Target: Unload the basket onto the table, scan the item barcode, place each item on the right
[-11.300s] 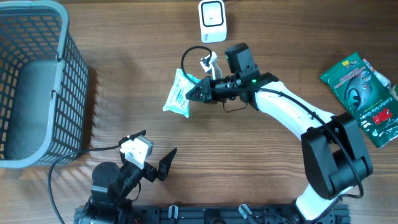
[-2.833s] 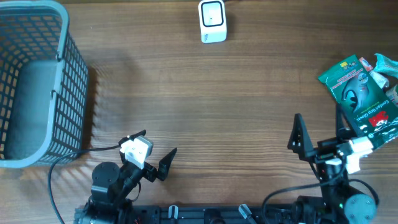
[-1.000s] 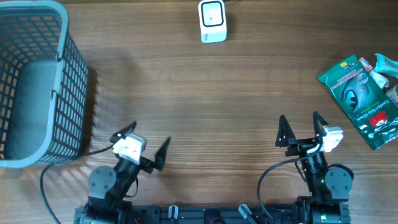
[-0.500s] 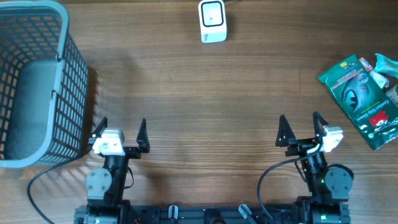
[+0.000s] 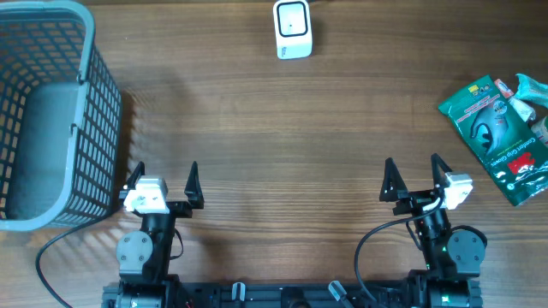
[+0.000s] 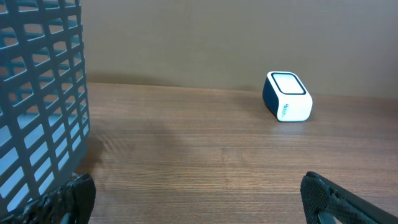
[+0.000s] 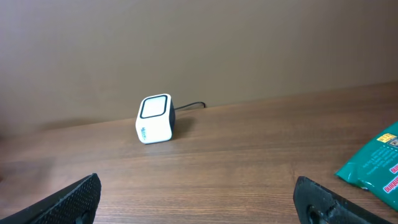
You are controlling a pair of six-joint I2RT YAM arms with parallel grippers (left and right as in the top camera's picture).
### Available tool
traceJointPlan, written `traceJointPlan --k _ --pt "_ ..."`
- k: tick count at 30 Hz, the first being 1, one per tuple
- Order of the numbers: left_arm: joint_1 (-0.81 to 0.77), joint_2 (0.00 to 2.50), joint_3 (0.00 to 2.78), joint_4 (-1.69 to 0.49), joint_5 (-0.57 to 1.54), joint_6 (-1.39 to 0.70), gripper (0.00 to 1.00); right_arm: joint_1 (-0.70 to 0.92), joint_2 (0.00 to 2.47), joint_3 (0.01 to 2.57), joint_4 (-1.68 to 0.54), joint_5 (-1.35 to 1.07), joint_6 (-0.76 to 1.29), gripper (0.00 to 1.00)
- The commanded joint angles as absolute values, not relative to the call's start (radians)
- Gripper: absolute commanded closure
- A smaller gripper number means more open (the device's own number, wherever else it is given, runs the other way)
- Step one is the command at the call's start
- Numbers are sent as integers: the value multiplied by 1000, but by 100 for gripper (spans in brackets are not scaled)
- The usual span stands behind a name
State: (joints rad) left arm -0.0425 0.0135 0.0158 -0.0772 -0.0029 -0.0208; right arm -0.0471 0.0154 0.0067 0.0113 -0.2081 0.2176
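Note:
The white barcode scanner [image 5: 293, 28] stands at the far middle of the table; it also shows as a scanner [image 6: 288, 96] in the left wrist view and a scanner [image 7: 155, 118] in the right wrist view. A green packet [image 5: 498, 137] lies at the right edge with other items, its corner a green packet [image 7: 373, 167] in the right wrist view. My left gripper [image 5: 163, 175] rests open at the near left, nothing between its fingers [image 6: 329, 199]. My right gripper [image 5: 415, 178] rests open at the near right, fingers [image 7: 74, 199] wide apart and empty.
A grey mesh basket [image 5: 51, 111] stands at the far left, its wall a basket [image 6: 37, 93] close beside the left gripper. A small white-and-teal pack [image 5: 529, 92] lies by the green packet. A cable runs from the scanner's back.
The left gripper swung from pointing right to pointing straight ahead, settling at its rest pose. The right arm has not moved in the last second.

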Motion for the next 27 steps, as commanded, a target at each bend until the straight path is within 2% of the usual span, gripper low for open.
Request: traceJointPlan --k 1,4,27 --pt "-34 4 6 -75 -13 -28 0 -41 5 5 14 -195 212 0" --pt "-34 4 6 -76 7 26 0 -41 5 5 14 -195 212 0" --pt "-34 4 6 -74 2 19 0 -41 5 5 14 -195 212 0"
